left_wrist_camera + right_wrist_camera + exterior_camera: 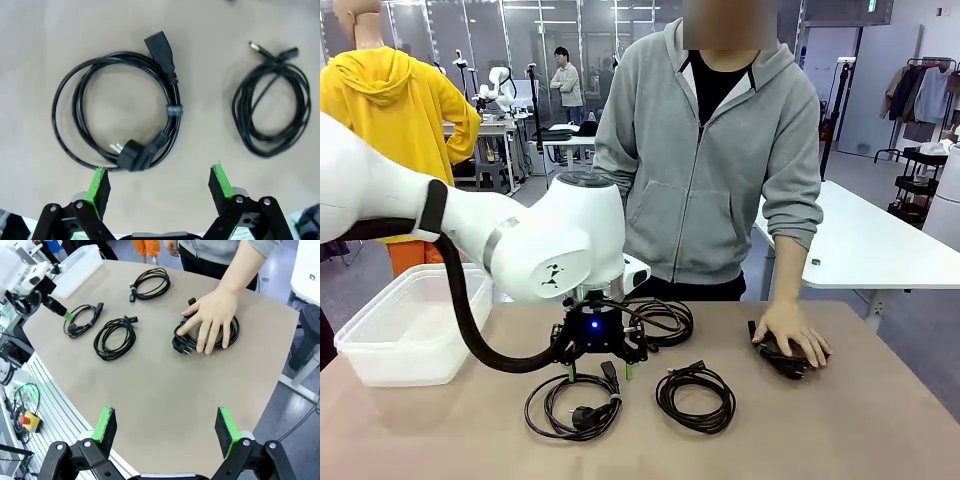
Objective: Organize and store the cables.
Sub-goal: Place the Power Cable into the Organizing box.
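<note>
White side table [865, 245], grey floor [922, 332]

Robot, left arm [550, 240]: was white, with rounded shells, a silver joint ring and a small black mark. A thick black hose [470, 325] ran alongside. The left hand [599, 371] was a black linkage with green pads [96, 184] and a blue light [595, 323]. The right hand [169, 427] matched. The person wore a grey zip hoodie [710, 170] and a black shirt [712, 82].

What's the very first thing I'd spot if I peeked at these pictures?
The big white left arm reaches in over the table, its open left pincer hanging over the edge of a coiled power cable with a plug. At the right, a person's hand lies flat on another black coiled cable, and a clear plastic bin sits at the left edge.
</note>
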Controlling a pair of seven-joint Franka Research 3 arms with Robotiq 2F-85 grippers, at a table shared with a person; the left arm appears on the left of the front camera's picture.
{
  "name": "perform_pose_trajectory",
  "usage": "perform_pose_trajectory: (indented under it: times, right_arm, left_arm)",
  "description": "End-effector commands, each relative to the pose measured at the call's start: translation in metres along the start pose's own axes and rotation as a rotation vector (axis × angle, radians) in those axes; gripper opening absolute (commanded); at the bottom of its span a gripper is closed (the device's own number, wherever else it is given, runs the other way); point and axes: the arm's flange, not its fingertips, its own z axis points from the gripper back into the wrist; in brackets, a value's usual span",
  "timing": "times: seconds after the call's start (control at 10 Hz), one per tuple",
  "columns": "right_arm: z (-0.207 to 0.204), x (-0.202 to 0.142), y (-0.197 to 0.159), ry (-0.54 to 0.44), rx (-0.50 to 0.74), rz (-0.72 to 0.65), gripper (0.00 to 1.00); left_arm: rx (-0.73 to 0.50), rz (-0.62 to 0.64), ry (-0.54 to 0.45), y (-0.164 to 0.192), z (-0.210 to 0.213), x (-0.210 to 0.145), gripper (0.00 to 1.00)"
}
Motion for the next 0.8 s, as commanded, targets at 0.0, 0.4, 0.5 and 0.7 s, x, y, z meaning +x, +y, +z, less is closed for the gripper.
perform_pose_trajectory:
  times: [0.0,0.4,0.5,0.7]
  right_arm:
    - [0.001,0.001,-0.001,-0.010,0.006,0.018,1.00]
    - [0.001,0.001,-0.001,-0.010,0.006,0.018,1.00]
    - [0.001,0.001,-0.001,-0.010,0.006,0.018,1.00]
    - [0.001,0.001,-0.001,-0.010,0.006,0.018,1.00]
  left_arm:
    - [0.010,0.055,0.010,-0.019,-0.013,0.021,1.00]
    - [-0.020,0.054,0.079,-0.021,-0.044,0.039,1.00]
    - [-0.020,0.047,0.089,-0.023,-0.050,0.041,1.00]
    - [-0.010,0.027,0.127,-0.027,-0.064,0.039,1.00]
